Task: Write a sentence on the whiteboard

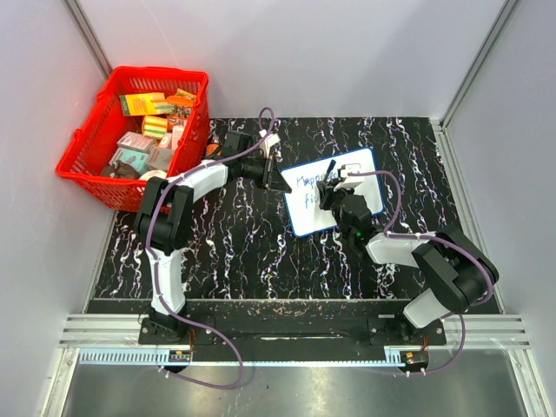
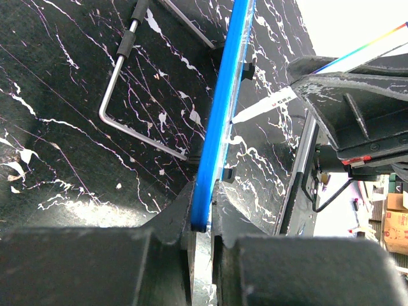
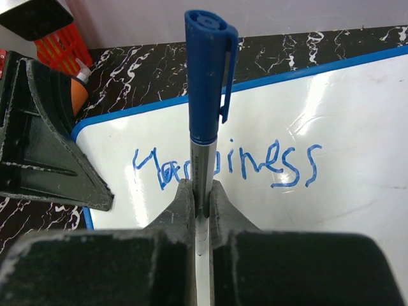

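Now, I pin the board (image 3: pixel 370 115), judged light, stiff and slick, by its left rim in the clamped left gripper (image 2: pixel 204 199), while the right gripper (image 3: pixel 201 192), above it, clamps the pen (image 3: pixel 205 76).

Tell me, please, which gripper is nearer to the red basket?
Left. The left gripper grips the whiteboard's left edge, just right of the red basket; the right gripper holds a blue marker over the whiteboard, farther right.

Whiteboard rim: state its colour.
The whiteboard rim is bright blue; left wrist view shows it best.
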Controlling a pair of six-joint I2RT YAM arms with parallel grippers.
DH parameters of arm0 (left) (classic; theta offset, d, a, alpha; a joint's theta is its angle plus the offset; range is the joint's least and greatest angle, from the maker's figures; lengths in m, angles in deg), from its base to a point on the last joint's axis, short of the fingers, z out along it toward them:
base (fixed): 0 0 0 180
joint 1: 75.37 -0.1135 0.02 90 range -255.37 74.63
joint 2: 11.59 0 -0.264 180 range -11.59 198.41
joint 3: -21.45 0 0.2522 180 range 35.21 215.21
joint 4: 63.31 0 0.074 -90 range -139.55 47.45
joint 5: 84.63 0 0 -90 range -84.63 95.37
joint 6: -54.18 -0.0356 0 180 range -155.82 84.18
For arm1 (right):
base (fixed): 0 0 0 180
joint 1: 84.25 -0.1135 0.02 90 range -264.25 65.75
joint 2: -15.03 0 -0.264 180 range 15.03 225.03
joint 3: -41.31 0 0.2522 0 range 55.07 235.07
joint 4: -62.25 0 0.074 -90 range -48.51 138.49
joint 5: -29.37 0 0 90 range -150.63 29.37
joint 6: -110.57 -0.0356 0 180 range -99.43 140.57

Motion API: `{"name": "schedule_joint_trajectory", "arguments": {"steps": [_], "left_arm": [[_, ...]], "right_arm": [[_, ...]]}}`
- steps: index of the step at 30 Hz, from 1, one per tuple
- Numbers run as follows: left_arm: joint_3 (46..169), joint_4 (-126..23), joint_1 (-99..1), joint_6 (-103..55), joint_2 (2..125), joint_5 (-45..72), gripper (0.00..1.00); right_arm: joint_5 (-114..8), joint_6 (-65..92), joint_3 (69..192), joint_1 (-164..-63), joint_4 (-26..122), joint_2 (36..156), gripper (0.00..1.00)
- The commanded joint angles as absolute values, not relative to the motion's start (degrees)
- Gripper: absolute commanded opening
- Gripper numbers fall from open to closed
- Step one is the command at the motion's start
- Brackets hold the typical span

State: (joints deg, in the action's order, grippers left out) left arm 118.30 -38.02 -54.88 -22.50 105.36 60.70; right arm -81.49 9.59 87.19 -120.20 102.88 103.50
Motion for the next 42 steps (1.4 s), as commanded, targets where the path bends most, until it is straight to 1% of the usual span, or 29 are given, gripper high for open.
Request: {"name": "schedule_joint_trajectory", "arguments": {"steps": [1,21,27,42], "left_arm": [[115.55,-33.99,-54.02,-30.90,107.07,47.38,0.00],[115.19,-34.08,-53.93,-31.07,106.89,47.12,0.00],[115.02,-34.43,-53.84,-30.81,106.98,47.29,0.00],[115.11,-34.52,-53.75,-30.72,106.98,47.20,0.00]], "right_arm": [[-80.75,9.23,86.45,-119.94,101.57,102.57,0.00],[-84.97,11.17,92.43,-119.23,99.90,103.54,0.00],[-84.97,10.99,92.25,-118.70,99.29,103.27,0.00],[-83.04,9.14,87.07,-118.53,98.41,101.43,0.00]]}}
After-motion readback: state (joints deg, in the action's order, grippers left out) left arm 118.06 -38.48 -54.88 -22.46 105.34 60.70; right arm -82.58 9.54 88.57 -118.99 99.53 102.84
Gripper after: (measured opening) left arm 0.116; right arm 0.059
